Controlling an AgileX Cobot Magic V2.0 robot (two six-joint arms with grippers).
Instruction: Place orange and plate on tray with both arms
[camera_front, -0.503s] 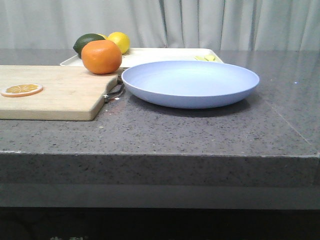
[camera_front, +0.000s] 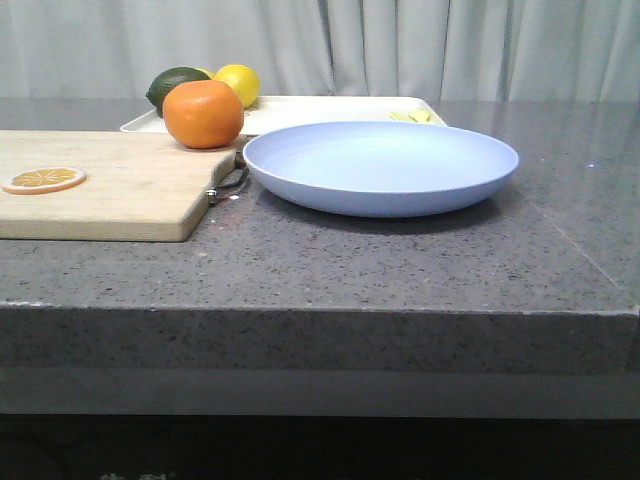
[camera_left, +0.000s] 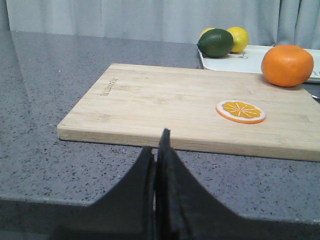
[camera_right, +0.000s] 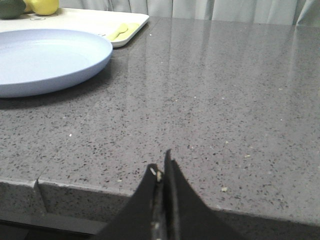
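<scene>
Both the left gripper (camera_left: 156, 150) and right gripper (camera_right: 162, 172) are seen closed, empty, at the counter's near edge. The plate (camera_front: 380, 165) lies at centre; the orange (camera_front: 203, 114) at 11 o'clock on the cutting board (camera_front: 110, 185); the tray (camera_front: 330, 108) at 12 o'clock behind.

Both grippers, left (camera_left: 156, 150) and right (camera_right: 162, 172), have matte black, pointed, wedge-shaped jaws.

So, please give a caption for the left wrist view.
Shut left gripper faces wooden cutting board holding round orange.
</scene>
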